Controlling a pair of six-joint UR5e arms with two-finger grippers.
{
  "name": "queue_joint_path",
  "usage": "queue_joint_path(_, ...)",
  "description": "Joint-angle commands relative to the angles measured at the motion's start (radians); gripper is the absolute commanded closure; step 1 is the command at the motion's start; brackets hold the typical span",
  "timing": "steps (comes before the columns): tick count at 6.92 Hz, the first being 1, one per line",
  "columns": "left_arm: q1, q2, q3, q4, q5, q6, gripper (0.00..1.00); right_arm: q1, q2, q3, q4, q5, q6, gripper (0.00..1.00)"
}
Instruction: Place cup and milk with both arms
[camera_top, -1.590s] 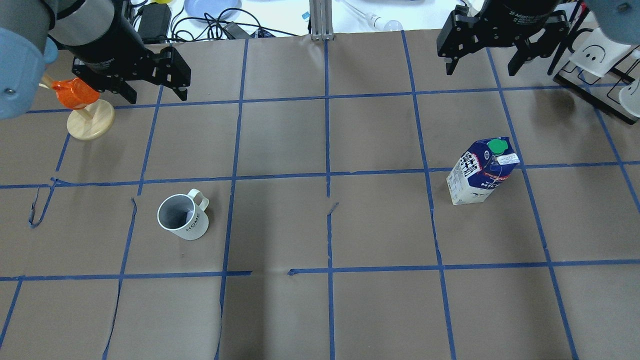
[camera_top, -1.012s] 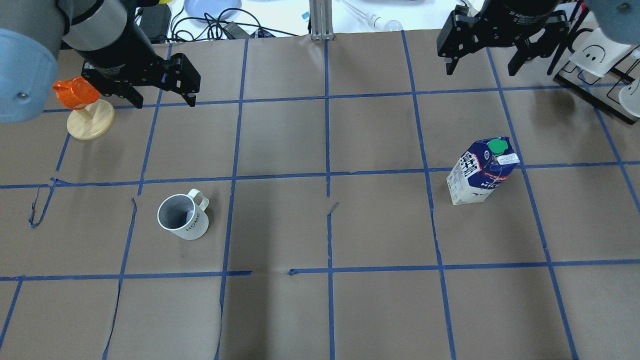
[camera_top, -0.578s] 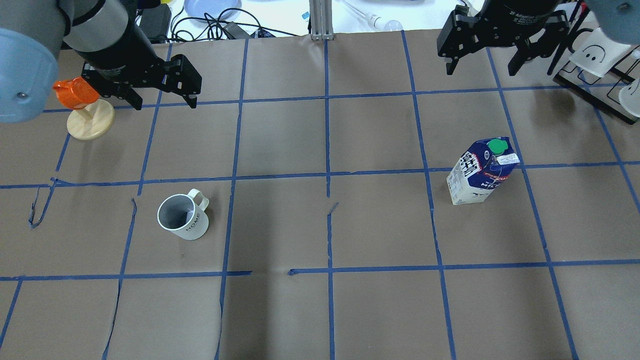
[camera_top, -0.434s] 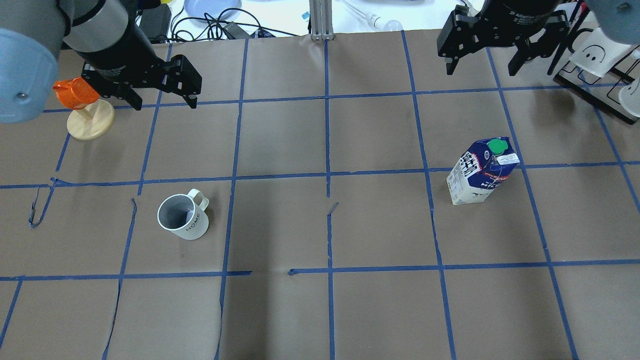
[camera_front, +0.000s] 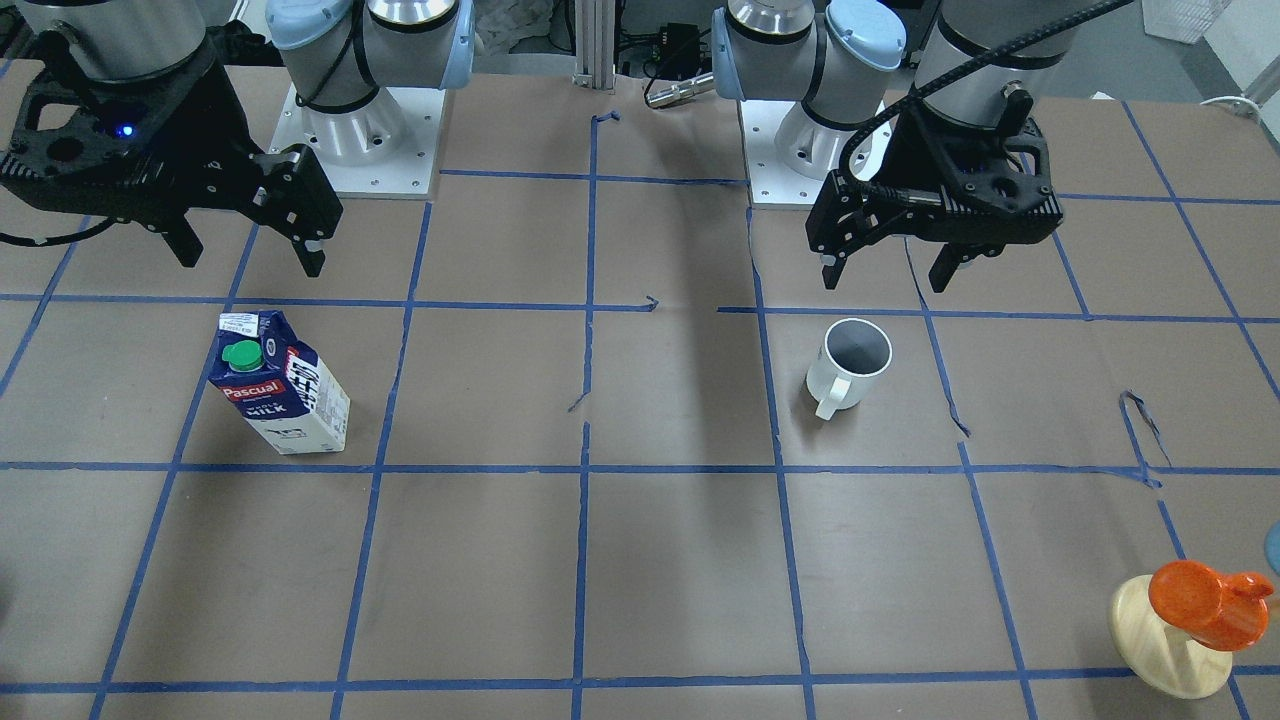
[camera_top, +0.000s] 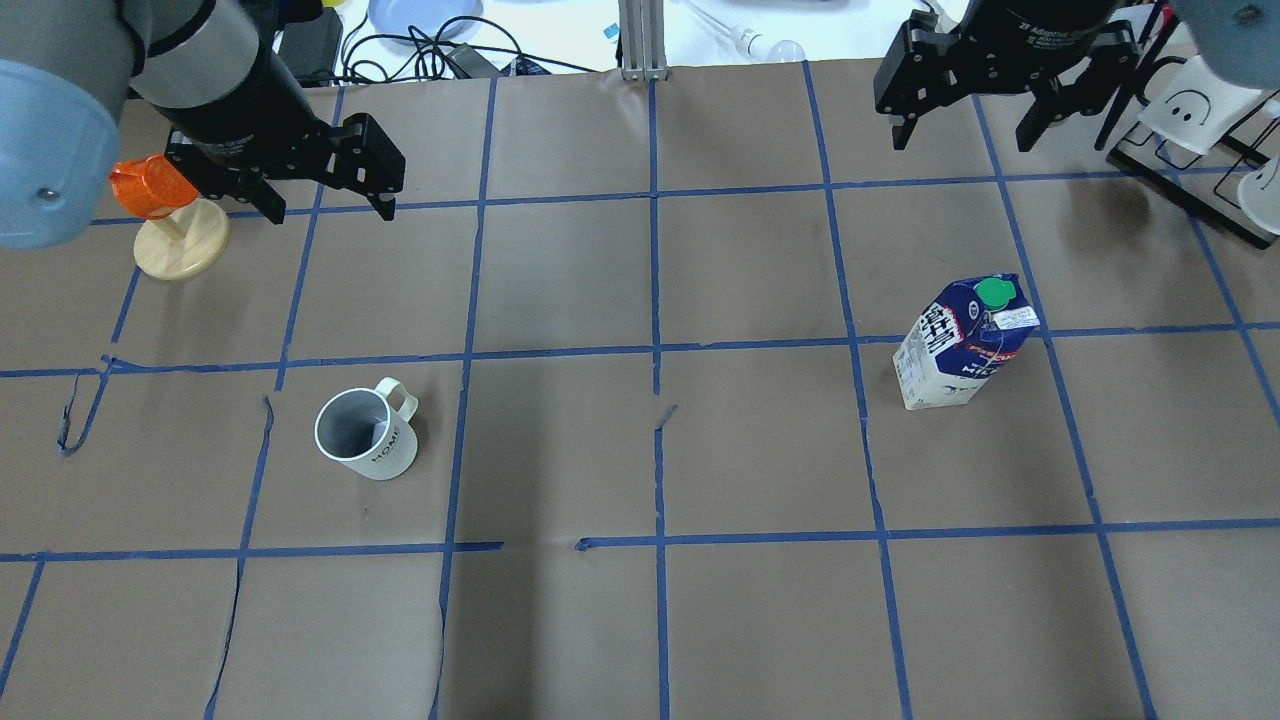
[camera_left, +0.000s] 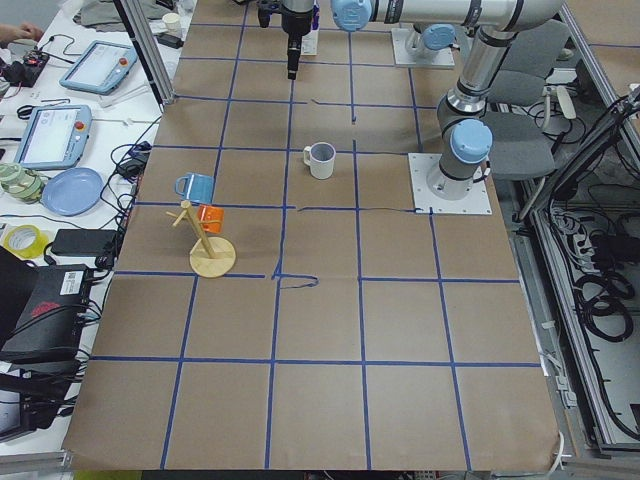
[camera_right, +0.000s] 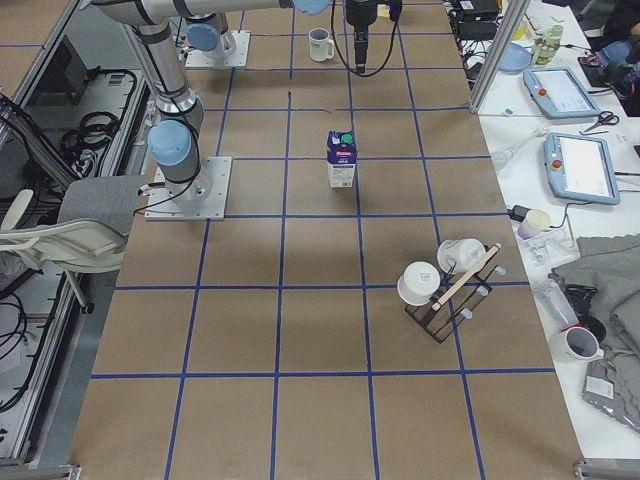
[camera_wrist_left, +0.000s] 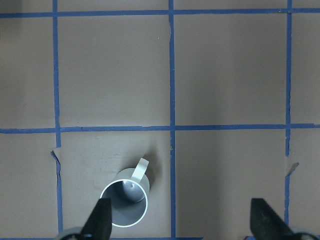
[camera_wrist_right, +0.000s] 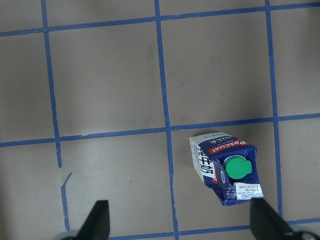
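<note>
Table (camera_top: 760, 450): brown paper, blue tape grid, open squares between the two objects. Left gripper (camera_top: 330, 203), fingers apart, has edged off the orange stand (camera_top: 180, 250) toward the cup (camera_top: 367, 435); approach likely only beginning. Right gripper (camera_top: 960, 135), fingers apart, unmoved, high above the milk (camera_top: 962, 345). Milk upright, right half. Cup upright, left half, nothing near it.

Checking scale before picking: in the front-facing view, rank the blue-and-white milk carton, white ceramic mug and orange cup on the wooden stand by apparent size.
1. The blue-and-white milk carton looks largest.
2. The white ceramic mug and the orange cup look alike. The orange one sits nearer the camera, so I leave them unranked.
</note>
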Motion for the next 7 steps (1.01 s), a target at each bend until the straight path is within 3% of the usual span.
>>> queue_joint_path(1,0.000,0.001,-0.001,0.000,0.000,0.000,0.04,-0.001,0.000,0.000,0.000,0.001,0.000,0.00)
queue_joint_path(5,0.000,0.001,-0.001,-0.003,-0.002,-0.006,0.04,-0.001,-0.002,-0.001,0.000,0.019,0.000,0.00)
queue_joint_path(7,0.000,0.003,0.004,-0.066,0.005,-0.006,0.03,-0.001,-0.002,-0.001,0.000,0.019,-0.002,0.00)
